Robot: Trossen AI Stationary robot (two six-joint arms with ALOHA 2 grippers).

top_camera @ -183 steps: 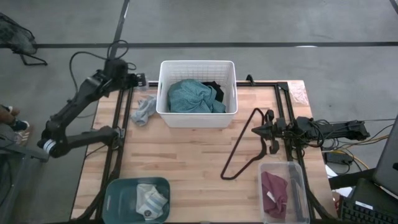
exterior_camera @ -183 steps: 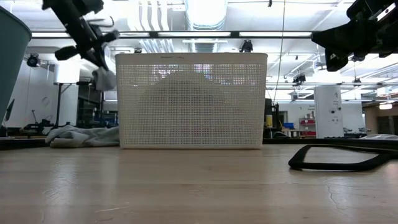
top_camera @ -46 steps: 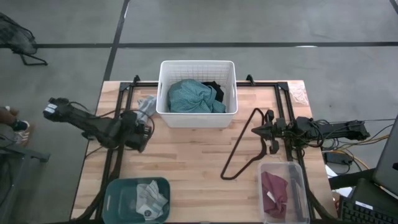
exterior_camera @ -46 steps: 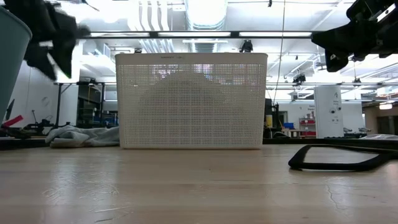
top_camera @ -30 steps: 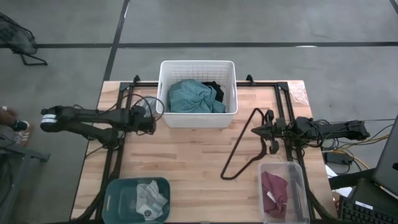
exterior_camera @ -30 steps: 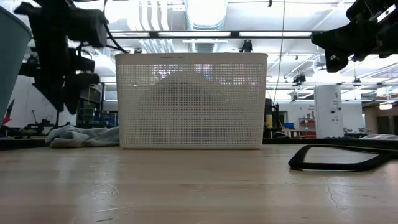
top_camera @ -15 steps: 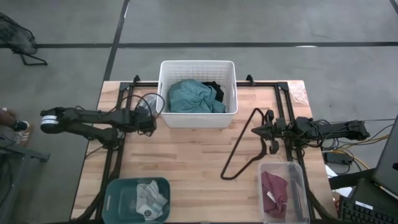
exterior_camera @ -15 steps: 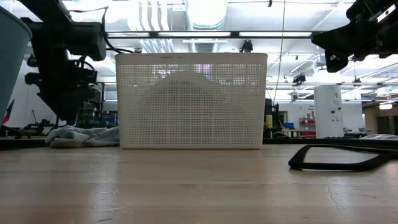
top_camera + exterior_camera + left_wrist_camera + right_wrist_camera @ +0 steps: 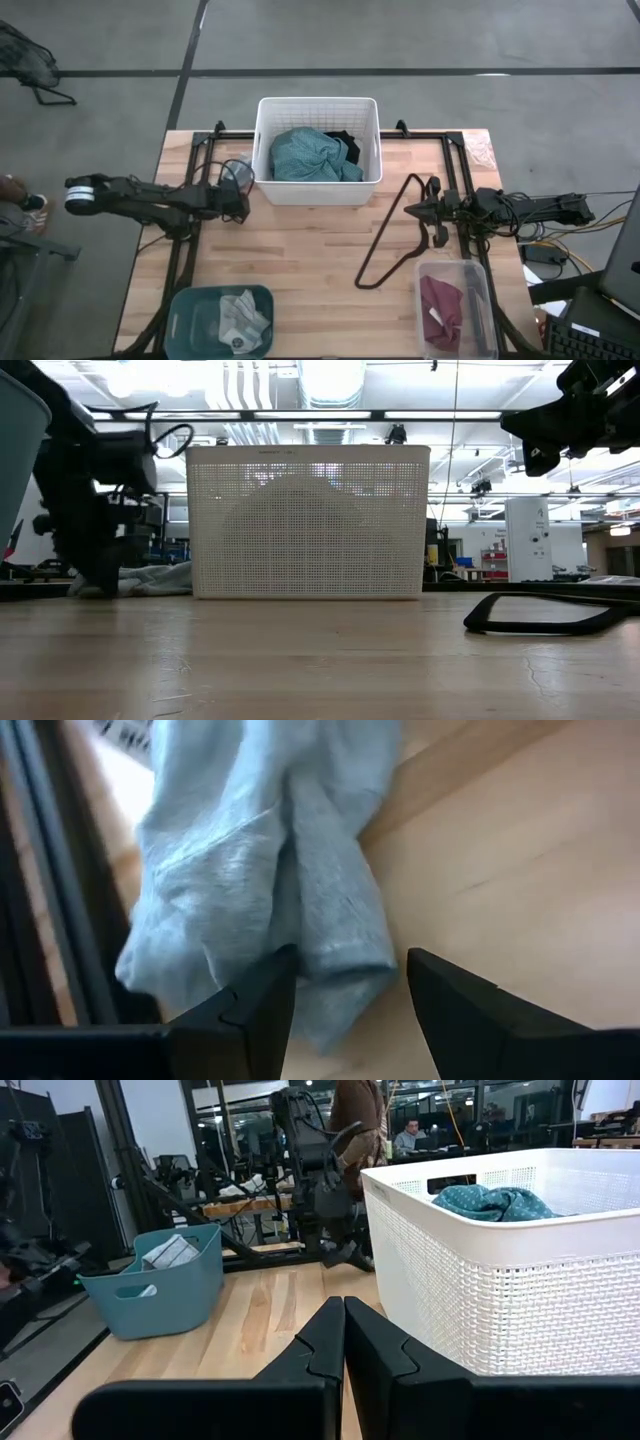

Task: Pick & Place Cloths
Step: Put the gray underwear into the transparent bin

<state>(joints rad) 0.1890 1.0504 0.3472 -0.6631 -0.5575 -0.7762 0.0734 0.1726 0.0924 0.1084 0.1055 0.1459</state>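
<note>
A grey rag lies crumpled on the table to the left of the white basket; part of it shows in the high view. My left gripper is open and low over the rag's near end, one finger on each side of it. The basket holds a teal cloth and a black garment. A maroon cloth lies in the clear bin. My right gripper waits shut above the table's right side. My left gripper comes at the grey rag slanting down from the table's left. Its open fingers straddle the rag's bunched near end, which lies on the table. One fingertip sits at the cloth's edge, but I cannot tell whether it touches.
A thin black wire hanger lies on the table right of centre. A teal bin with light rags stands at the near left. Black frame rails run along the table's left side beside the rag.
My left gripper has sunk down onto the grey rag beside the white basket, rolling its wrist as it went. Its fingers stay open. The rag has kept its place.
</note>
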